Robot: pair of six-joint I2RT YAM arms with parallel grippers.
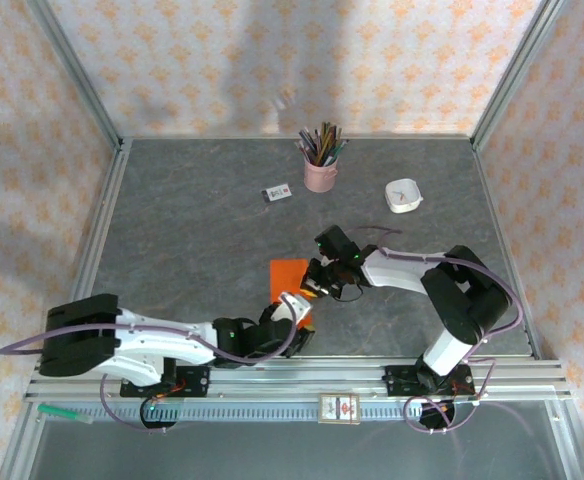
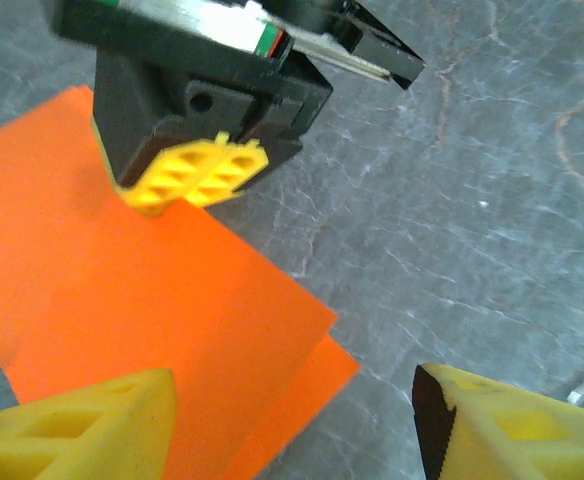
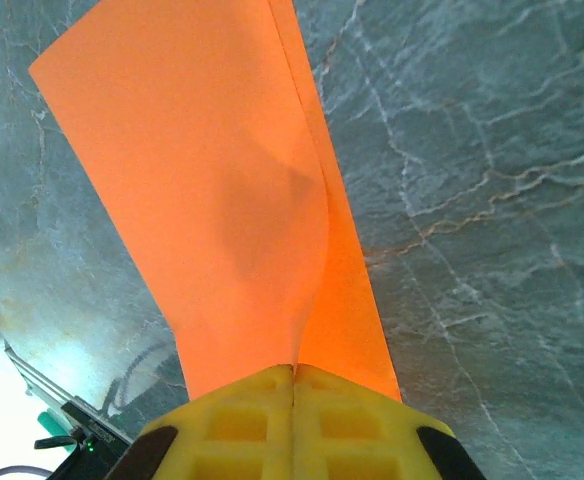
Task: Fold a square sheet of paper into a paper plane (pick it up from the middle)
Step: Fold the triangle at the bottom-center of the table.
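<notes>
**Top view.** We find the folded orange paper (image 1: 286, 275) lying on the grey table (image 1: 192, 240), at 6 o'clock from the table's middle, between the two arms. The right gripper (image 1: 313, 283) meets the paper's 3 o'clock edge. In the right wrist view we see its yellow fingers (image 3: 232, 430) pressed together, with the paper's edge nipped between them and two layers showing. The left gripper (image 2: 292, 430) hovers at the paper's 5 o'clock corner, jaws wide apart and gripping nothing. A card (image 1: 277, 194) lies well apart at 12 o'clock from the paper, and a pink cup (image 1: 320, 175) stands at 1 o'clock.
</notes>
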